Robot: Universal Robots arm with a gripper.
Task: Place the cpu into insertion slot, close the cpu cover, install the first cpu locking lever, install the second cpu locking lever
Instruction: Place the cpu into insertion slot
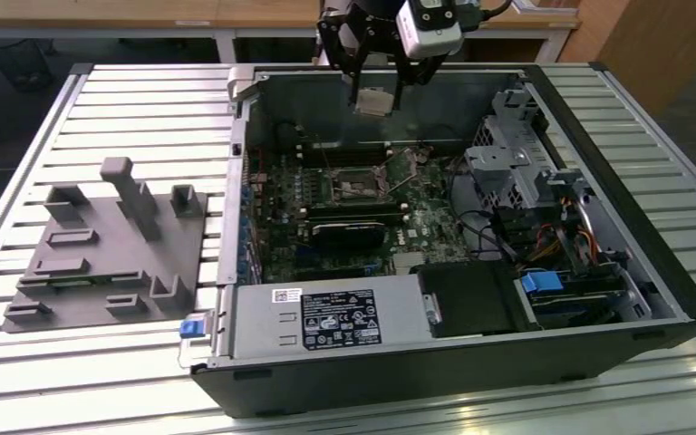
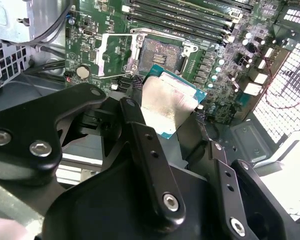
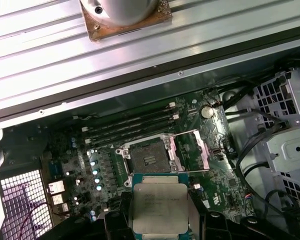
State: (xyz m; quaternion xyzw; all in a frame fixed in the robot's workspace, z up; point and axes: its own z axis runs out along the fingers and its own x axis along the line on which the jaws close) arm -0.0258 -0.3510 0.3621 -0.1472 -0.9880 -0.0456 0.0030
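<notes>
My gripper (image 1: 375, 96) hangs over the far wall of the open computer case, shut on the cpu (image 1: 372, 101). In both wrist views the cpu (image 3: 160, 202) (image 2: 167, 102) is a silvery square chip with a teal rim, clamped by two opposite edges between black fingers (image 2: 137, 125). It is held well above the green board. Below it the insertion slot (image 3: 147, 157) (image 2: 160, 52) (image 1: 357, 188) lies bare, a dark pin field in a silver frame. The cpu cover (image 3: 192, 150) (image 2: 112, 55) is swung open beside the slot.
The case (image 1: 638, 227) stands on a slatted metal table (image 1: 142, 109). Long black memory slots (image 3: 130, 125) run beside the socket. A silver drive cage (image 1: 517, 172) and cables fill the exterior view's right, with a power supply (image 1: 323, 317) at the front. A grey fixture (image 1: 106, 245) sits outside the case.
</notes>
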